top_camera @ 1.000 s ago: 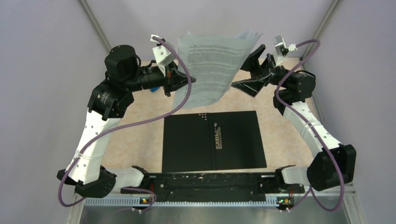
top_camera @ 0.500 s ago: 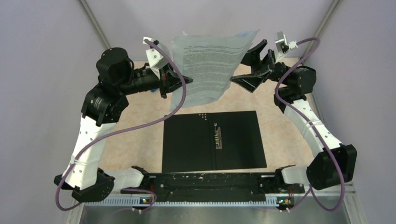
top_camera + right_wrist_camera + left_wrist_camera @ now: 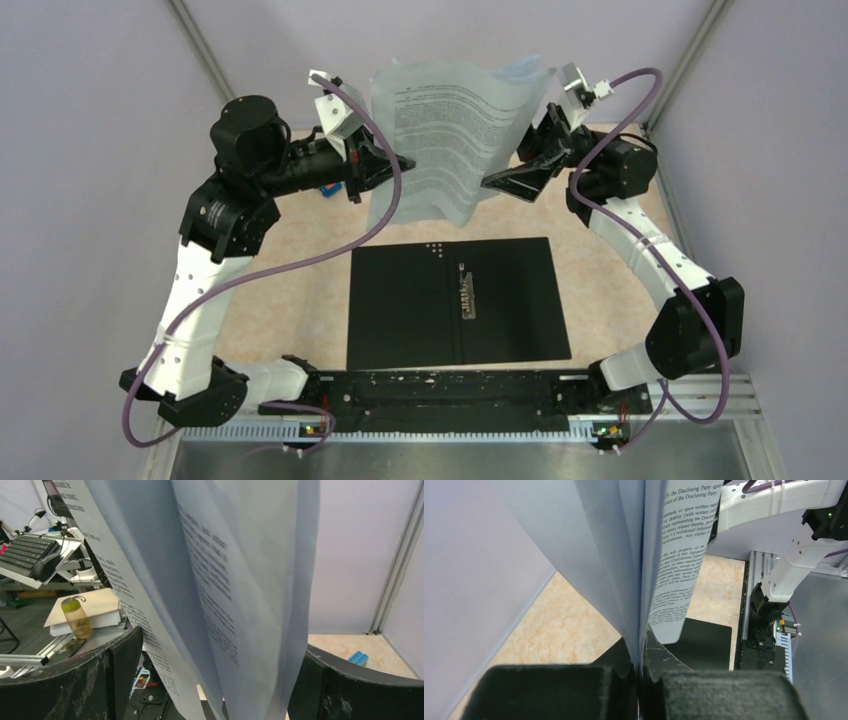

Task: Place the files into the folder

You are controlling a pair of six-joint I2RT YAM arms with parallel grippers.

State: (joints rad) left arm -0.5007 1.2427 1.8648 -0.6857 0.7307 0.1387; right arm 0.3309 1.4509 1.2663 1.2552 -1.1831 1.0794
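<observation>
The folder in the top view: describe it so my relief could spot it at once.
Find the tan table top. Lying flat at its middle, just ahead of the black base rail, is the folder, opened out. It is the only black rectangle, with a metal clip along its spine, unlike the white printed files held aloft behind it.

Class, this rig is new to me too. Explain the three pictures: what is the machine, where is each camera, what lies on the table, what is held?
Two robot arms are bolted at the near edge of the table. One picture looks down from above; the other two come from cameras on the wrists. The folder lies open on the table, black inside up. The left gripper is shut on the printed paper sheets, holding them up in the air. The right gripper is open, its fingers either side of the sheets.
</observation>
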